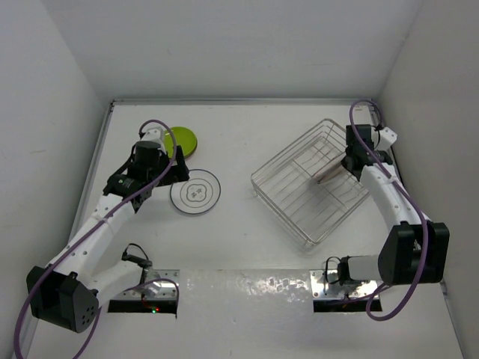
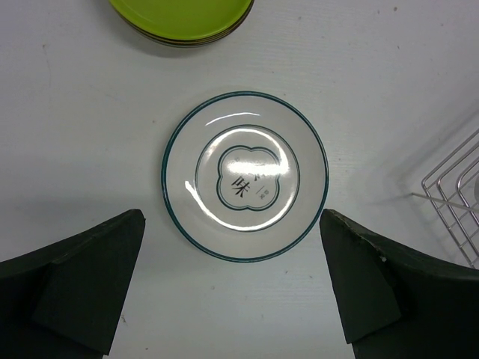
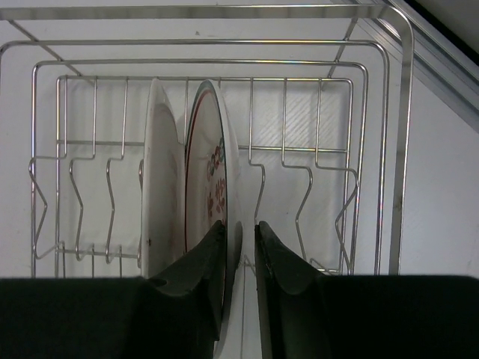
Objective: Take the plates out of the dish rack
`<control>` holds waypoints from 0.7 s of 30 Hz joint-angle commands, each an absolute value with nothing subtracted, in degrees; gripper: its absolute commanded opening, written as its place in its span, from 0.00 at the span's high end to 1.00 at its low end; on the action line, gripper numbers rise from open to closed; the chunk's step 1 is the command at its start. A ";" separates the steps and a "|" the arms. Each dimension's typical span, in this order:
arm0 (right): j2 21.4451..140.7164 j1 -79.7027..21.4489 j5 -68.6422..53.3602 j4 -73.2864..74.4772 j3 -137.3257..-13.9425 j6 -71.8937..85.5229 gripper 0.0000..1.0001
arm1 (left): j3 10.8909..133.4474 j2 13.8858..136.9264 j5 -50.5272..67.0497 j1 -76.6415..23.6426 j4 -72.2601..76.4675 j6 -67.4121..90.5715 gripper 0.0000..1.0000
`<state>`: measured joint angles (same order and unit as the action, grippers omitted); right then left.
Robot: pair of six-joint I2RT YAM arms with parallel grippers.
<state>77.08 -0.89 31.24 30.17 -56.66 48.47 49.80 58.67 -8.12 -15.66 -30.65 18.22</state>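
The dish rack [image 1: 314, 183] sits askew at the 3 o'clock side of the tabletop [image 1: 239, 247]. Two plates stand on edge in its wire slots. From overhead they are little more than a thin pinkish sliver under the right arm. The right wrist camera sees them edge-on: a plain white plate [image 3: 159, 187] and, touching it on its 3 o'clock side, a patterned plate [image 3: 213, 179] with a red rim line and reddish and dark marks on its face. Its face is too foreshortened to make out the design. The right fingers [image 3: 202, 277] are closing on the near rim of the patterned plate, one on each face, and they hide its lower edge.

Well apart, at 9 o'clock from the rack, a green-rimmed plate [image 2: 245, 176] lies flat. Its four-lobed centre frame holds dark Chinese characters. The smaller marks beside them are too small to read, and glare washes over part of the frame. The left fingers [image 2: 82, 284] are spread wide above this plate, grasping nothing. At 11 o'clock from it is a lime green plate [image 2: 183, 16], cut off by the frame edge in the wrist view.
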 commanded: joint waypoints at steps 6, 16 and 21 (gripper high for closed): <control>71.99 -0.70 36.29 30.67 -58.70 51.33 0.92 | 50.10 57.48 -7.74 -15.12 -28.74 17.40 0.00; 72.25 -0.26 39.63 37.61 -69.42 49.66 1.00 | 50.36 57.57 -7.73 -15.03 -28.65 17.40 0.00; 71.46 -0.18 41.74 41.48 -76.37 47.03 1.00 | 50.89 58.18 -7.21 -15.03 -28.65 17.66 0.00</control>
<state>73.69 -0.12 38.98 42.70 -70.59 47.68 49.80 58.61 -7.79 -15.38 -30.63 18.24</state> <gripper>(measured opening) 0.042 0.999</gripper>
